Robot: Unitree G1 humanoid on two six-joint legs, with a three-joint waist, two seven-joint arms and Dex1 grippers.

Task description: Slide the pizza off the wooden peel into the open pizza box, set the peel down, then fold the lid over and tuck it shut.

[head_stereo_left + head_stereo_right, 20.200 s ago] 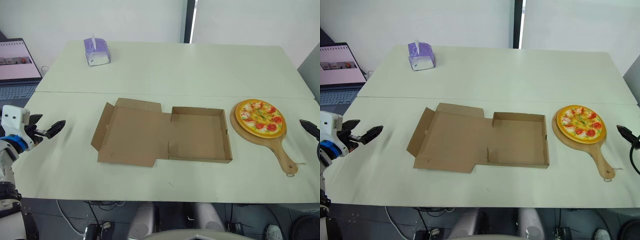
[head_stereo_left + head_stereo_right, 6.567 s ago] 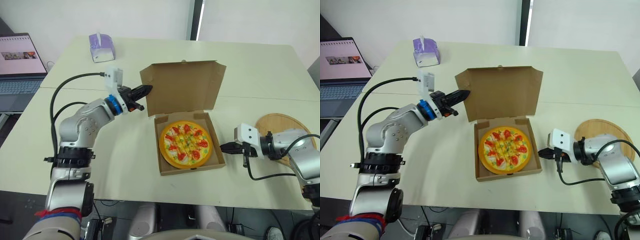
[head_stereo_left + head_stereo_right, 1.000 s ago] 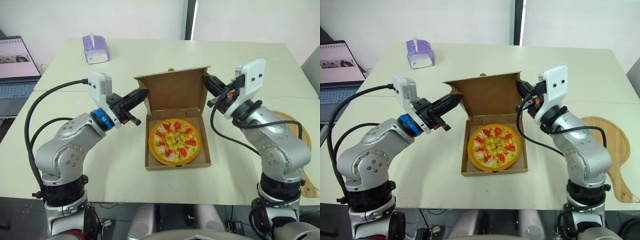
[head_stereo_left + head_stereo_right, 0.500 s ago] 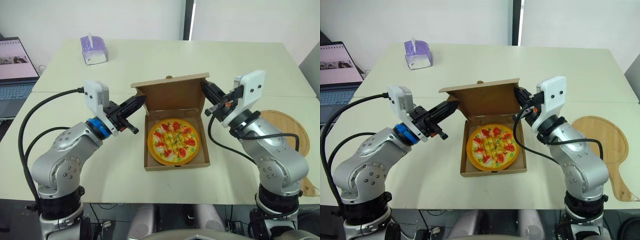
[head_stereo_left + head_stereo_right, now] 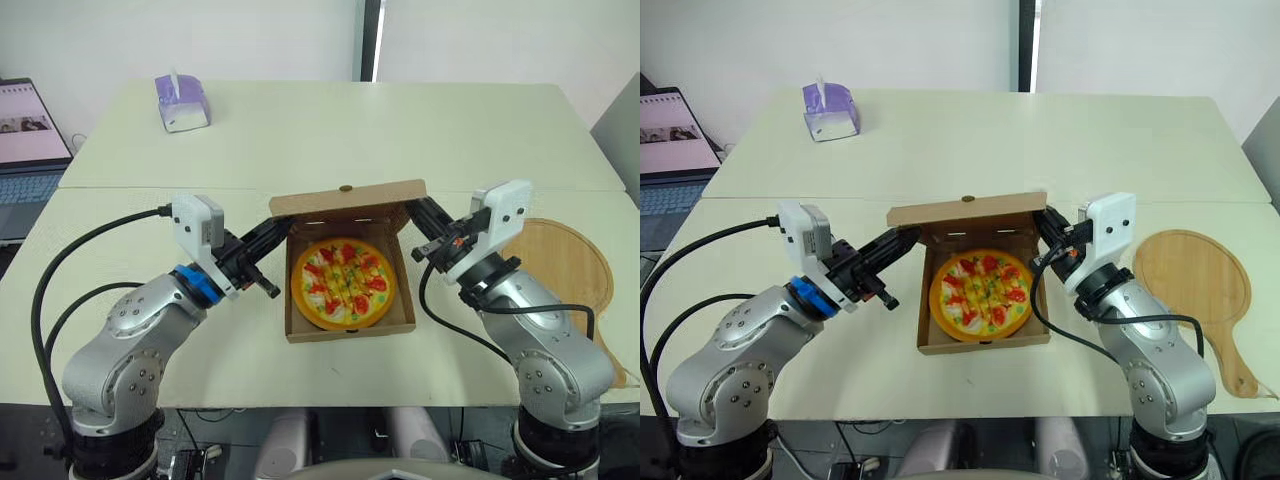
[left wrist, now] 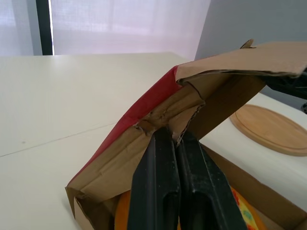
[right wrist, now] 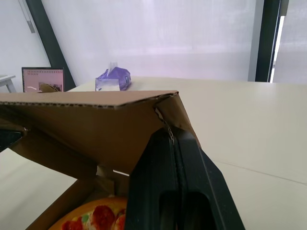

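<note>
At the side flaps of the lid (image 5: 347, 199), the left gripper (image 5: 279, 227) and right gripper (image 5: 416, 209), both pinching the cardboard, steer it down over the pizza (image 5: 343, 283); the peel (image 5: 575, 262) lies parked at right.

The laptop (image 5: 25, 125) is cut by the left edge, its screen too small to read.

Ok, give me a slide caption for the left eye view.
Left claw and right claw flank the half-lowered lid over the pizza, peel set aside.
</note>
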